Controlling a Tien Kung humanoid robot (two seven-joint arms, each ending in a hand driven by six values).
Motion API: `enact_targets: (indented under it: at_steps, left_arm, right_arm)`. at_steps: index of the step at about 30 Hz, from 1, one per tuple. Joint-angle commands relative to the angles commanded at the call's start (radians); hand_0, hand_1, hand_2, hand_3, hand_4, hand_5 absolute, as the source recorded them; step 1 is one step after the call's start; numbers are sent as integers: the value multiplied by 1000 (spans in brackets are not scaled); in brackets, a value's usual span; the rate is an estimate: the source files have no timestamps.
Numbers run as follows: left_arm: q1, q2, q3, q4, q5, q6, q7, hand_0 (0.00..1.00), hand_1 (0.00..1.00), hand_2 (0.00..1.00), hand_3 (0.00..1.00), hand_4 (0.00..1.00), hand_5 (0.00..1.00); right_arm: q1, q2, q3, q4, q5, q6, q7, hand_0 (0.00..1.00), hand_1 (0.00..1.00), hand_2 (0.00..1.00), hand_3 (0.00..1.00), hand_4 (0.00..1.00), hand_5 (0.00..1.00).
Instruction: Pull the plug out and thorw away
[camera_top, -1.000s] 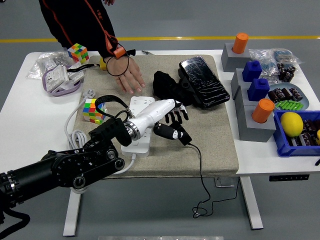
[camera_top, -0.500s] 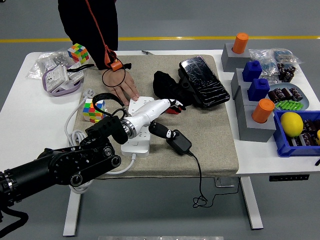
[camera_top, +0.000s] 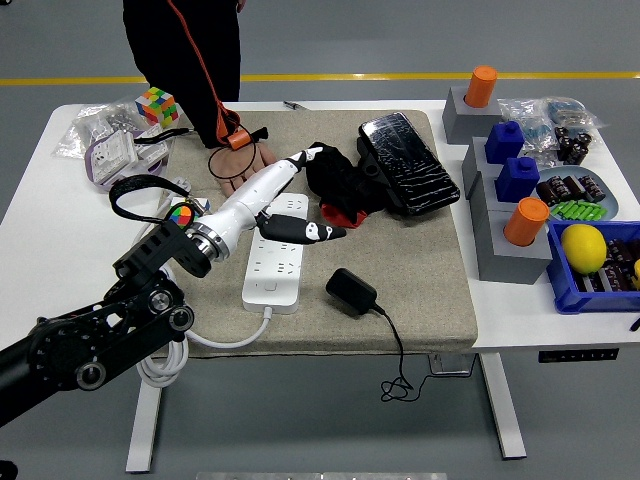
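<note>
1 plug (camera_top: 351, 291) free on mat | 1 power strip (camera_top: 274, 262) | left hand (camera_top: 300, 225) fingers spread, empty

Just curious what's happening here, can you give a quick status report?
Left hand open, holding nothing, above power strip. Black plug adapter lies unplugged on the mat. Person's hand rests at the strip's far end.

Left hand (camera_top: 300, 225) raised, fingers spread — empty

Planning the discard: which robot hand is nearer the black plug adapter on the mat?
Left: the left hand hangs up-left of the black plug adapter, not touching. The right is out of view.
</note>
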Motion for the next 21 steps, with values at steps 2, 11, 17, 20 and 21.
enact_targets:
  at_steps: [2,11,17,20,21]
  left_arm:
    - [39,36,-21,-52,0,-3,12,268,364,400,751,734,173]
    - [173,148,-55,-172,11,-120,140,131,148,181,661,577,2]
    - [217,168,-58,-196,6,-181,216,89,101,121,673,481,2]
    - [223,165,-59,-198,7,-187,233,62,85,114,834,487,2]
    - [225,164,-59,-200,6,-191,240,62,85,114,834,487,2]
  right_arm:
    - [1,0,3,1,0,0,0,678,716,735,702,998,498]
    - [3,0,6,2,-3,2,0,678,717,735,702,998,499]
    - [7,-3,-4,5,3,-1,0,678,716,735,702,998,499]
    - [8,-2,-5,6,4,-1,0,678,716,735,702,998,499]
    - [8,-3,-6,6,6,-1,0,678,716,735,702,998,499]
